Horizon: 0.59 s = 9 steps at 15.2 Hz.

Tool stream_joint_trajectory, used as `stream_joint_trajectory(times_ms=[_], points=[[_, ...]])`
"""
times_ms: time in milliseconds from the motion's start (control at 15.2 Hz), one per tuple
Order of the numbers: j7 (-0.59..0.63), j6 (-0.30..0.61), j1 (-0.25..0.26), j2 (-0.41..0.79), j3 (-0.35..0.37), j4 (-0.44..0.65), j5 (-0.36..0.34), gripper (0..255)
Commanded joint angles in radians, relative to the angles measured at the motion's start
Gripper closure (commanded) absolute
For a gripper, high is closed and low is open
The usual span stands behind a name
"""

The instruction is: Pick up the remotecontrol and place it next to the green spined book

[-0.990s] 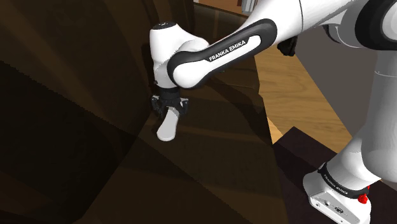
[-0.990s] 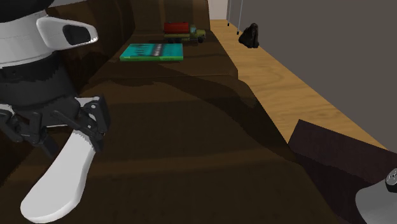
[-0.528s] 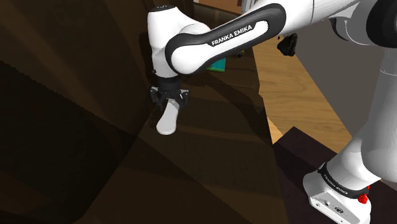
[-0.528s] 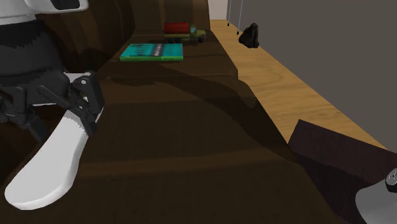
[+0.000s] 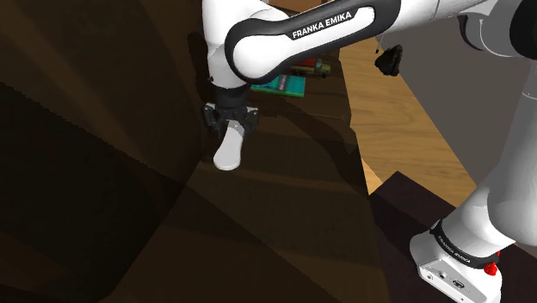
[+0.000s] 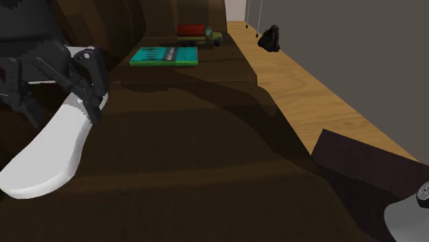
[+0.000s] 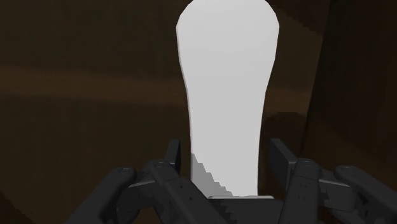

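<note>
My black gripper [image 5: 230, 123] is shut on the narrow end of a plain white remote control [image 5: 228, 151], which hangs down from it above the dark brown couch seat [image 5: 284, 198]. In the second exterior view the remote control [image 6: 47, 155] slants down from the gripper [image 6: 84, 103] at the left edge. From the wrist the remote control [image 7: 226, 95] stretches away between the two clasping fingers [image 7: 170, 162]. The green-spined book [image 6: 165, 56] lies flat far back on the seat, and the book [image 5: 284, 84] peeks out under the arm.
A red and green toy truck [image 6: 198, 33] stands just behind the book. A black object [image 6: 269, 38] lies on the wooden floor [image 6: 323, 103] beside the couch. The couch backrest [image 5: 95, 129] rises at the shoulder view's left. The robot's stand [image 5: 456, 267] sits lower right.
The gripper has lifted the remote control higher, nearly straight up. The grip stays shut.
</note>
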Motion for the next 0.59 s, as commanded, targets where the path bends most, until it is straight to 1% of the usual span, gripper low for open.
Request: stream_joint_trajectory(times_ms=[0, 528], points=[[-0.045, 0.013, -0.039, -0.032, -0.005, -0.038, 0.018, 255], [-0.241, 0.047, -0.184, -0.122, -0.048, -0.145, 0.078, 255]])
